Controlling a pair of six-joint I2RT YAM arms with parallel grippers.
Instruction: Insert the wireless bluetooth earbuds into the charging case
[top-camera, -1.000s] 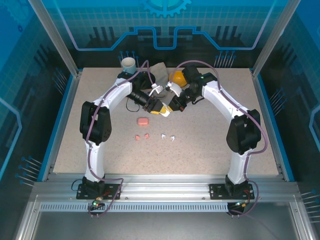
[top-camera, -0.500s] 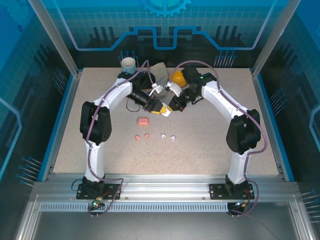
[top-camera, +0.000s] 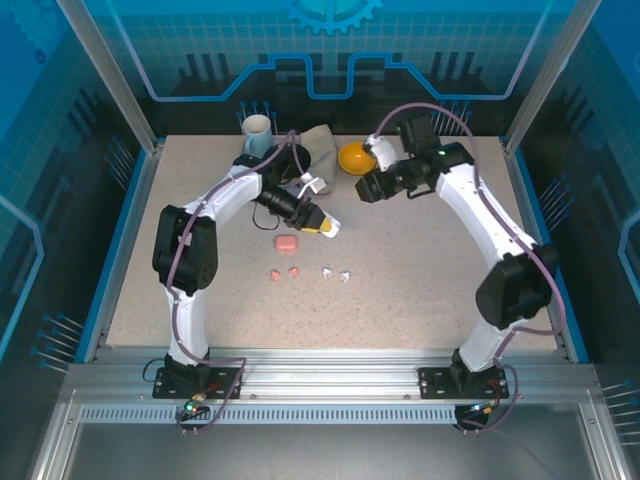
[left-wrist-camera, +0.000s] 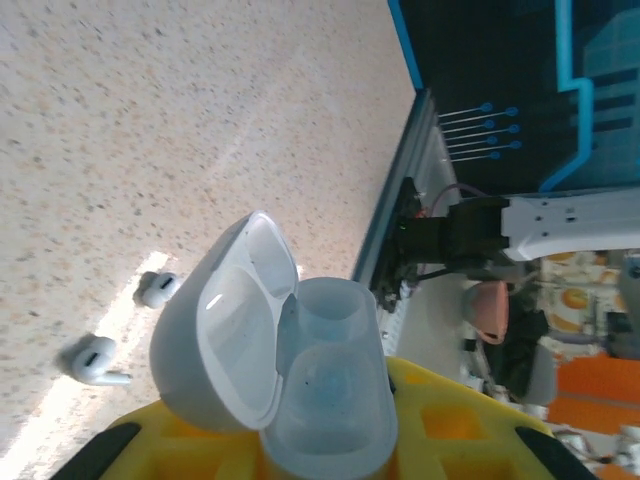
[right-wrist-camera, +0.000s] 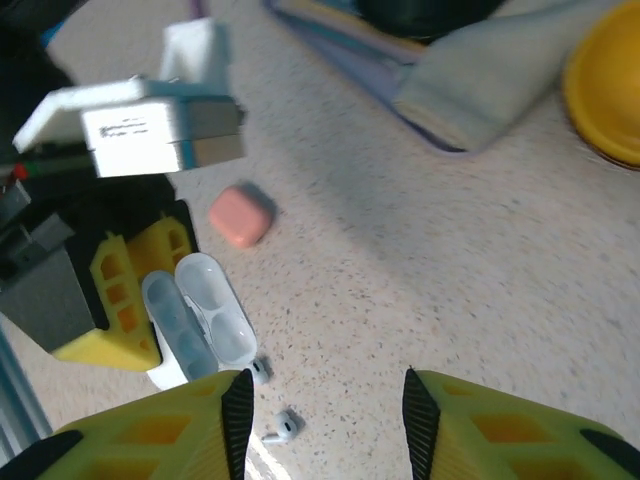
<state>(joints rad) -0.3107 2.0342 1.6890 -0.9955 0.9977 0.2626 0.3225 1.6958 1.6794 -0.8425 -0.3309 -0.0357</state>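
The speckled surface (top-camera: 450, 290) is carrying every item under review except the white case. The left fingers (top-camera: 316, 221) are gripping the white charging case (left-wrist-camera: 330, 400) by its base. Its lid (left-wrist-camera: 225, 340) is hanging open and both wells are showing empty. The right fingers (top-camera: 366, 188) are standing apart with nothing between them, out to the right of the left fingers and close to the yellow bowl (top-camera: 353, 157). A closed pink case (top-camera: 286, 243) is lying just beside the left fingers on their near side. Two white earbuds (left-wrist-camera: 92, 360) are lying loose on the surface, further to the near side of the left fingers and well apart from the right ones. Two pink earbuds (top-camera: 294, 271) are lying to their left.

Risks noted:
- The buds are tiny and stemmed, so an off-centre pinch is likely to flick one away.
- Picking a pink bud would be mismatching the held case.
- Pressing a bud in could twist the case in its hold or fold the lid shut.
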